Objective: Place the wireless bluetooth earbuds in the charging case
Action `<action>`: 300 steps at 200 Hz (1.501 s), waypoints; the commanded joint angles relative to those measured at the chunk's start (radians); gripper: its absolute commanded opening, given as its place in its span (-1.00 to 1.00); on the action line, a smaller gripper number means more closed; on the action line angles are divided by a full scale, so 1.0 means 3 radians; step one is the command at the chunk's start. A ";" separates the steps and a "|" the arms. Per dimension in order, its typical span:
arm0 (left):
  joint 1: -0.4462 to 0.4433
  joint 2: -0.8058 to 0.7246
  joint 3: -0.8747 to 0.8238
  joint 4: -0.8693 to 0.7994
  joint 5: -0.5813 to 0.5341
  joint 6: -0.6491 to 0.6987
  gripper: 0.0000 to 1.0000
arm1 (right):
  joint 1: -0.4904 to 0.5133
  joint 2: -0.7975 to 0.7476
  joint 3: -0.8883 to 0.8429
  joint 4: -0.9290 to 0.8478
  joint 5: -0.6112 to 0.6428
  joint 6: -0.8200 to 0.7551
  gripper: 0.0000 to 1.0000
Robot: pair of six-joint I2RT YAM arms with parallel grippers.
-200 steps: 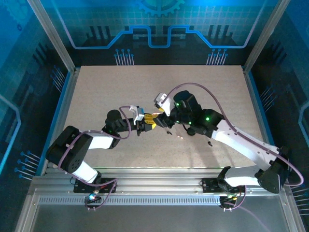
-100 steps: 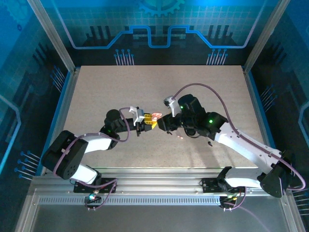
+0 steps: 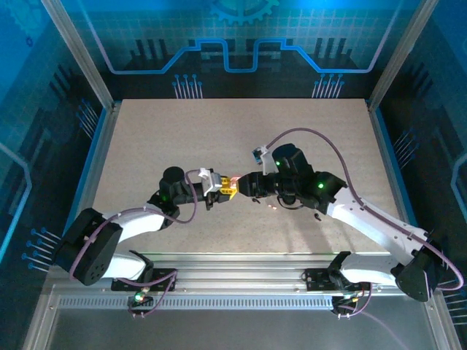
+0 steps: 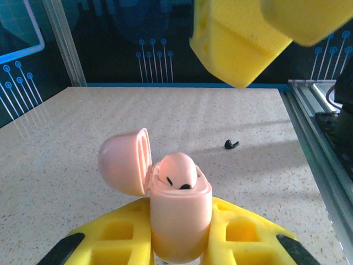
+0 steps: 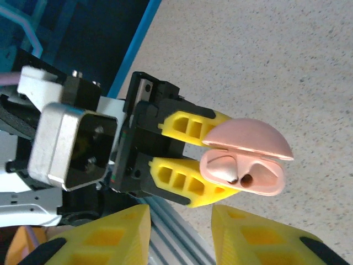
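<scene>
My left gripper point(image 4: 180, 234) is shut on the pink charging case point(image 4: 179, 218), holding it upright above the table with its lid point(image 4: 122, 163) swung open. One whitish earbud point(image 4: 177, 170) sits in a slot; the slot beside it point(image 5: 252, 179) is empty. My right gripper point(image 5: 179, 237) hovers just off the case point(image 5: 242, 168) with its yellow fingers point(image 5: 105, 237) apart and nothing between them. In the top view the two grippers meet mid-table, the left gripper point(image 3: 225, 187) with the case point(image 3: 235, 179) and the right gripper point(image 3: 245, 186) beside it. A tiny black earbud point(image 4: 231, 144) lies on the table beyond the case.
A small pale piece point(image 3: 272, 206) lies on the speckled table point(image 3: 219, 131) under the right arm. Metal rails point(image 4: 317, 132) and blue walls border the table.
The right gripper has come down from above the case to its right side and its fingers have drawn closer together. The left arm has swung its elbow outward a little, still holding the case.
</scene>
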 commanded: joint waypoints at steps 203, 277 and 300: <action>-0.0086 -0.0253 -0.0003 -0.0305 -0.0157 0.0283 -0.82 | -0.0123 0.0324 -0.0015 0.0063 -0.0181 0.0338 -0.45; -0.0091 -0.0299 0.0003 -0.0341 -0.0184 0.0307 -0.82 | -0.0127 0.0450 0.0027 0.0058 -0.0252 0.0290 -0.58; -0.0091 -0.0299 0.0010 -0.0346 -0.0185 0.0309 -0.82 | -0.0125 0.0441 0.0025 0.0053 -0.0261 0.0283 -0.56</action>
